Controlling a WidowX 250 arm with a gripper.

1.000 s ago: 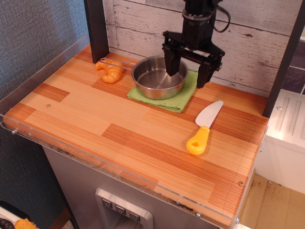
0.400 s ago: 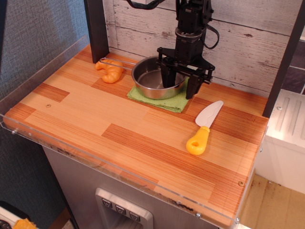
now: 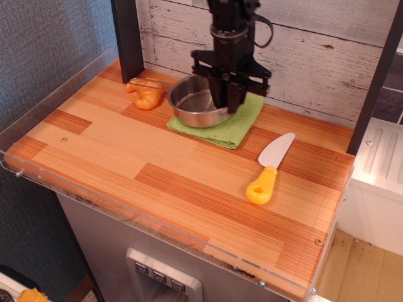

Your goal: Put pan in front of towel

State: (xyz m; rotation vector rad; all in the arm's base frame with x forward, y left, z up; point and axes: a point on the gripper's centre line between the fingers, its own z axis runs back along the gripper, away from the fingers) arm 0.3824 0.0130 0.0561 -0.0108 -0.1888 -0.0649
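Steel round pan (shiny) | on green towel | pincer clamps its rim

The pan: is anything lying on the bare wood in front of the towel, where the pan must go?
Nothing visible does. The pan sits on the towel with the gripper closed on its right rim. The wood in front of the towel is bare; the knife lies off to the right and the croissant behind-left.

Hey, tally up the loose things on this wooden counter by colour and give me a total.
Silver: 1, the pan
Green: 1, the towel
Orange: 1, the croissant-shaped toy
Yellow and grey: 1, the knife
Total: 4
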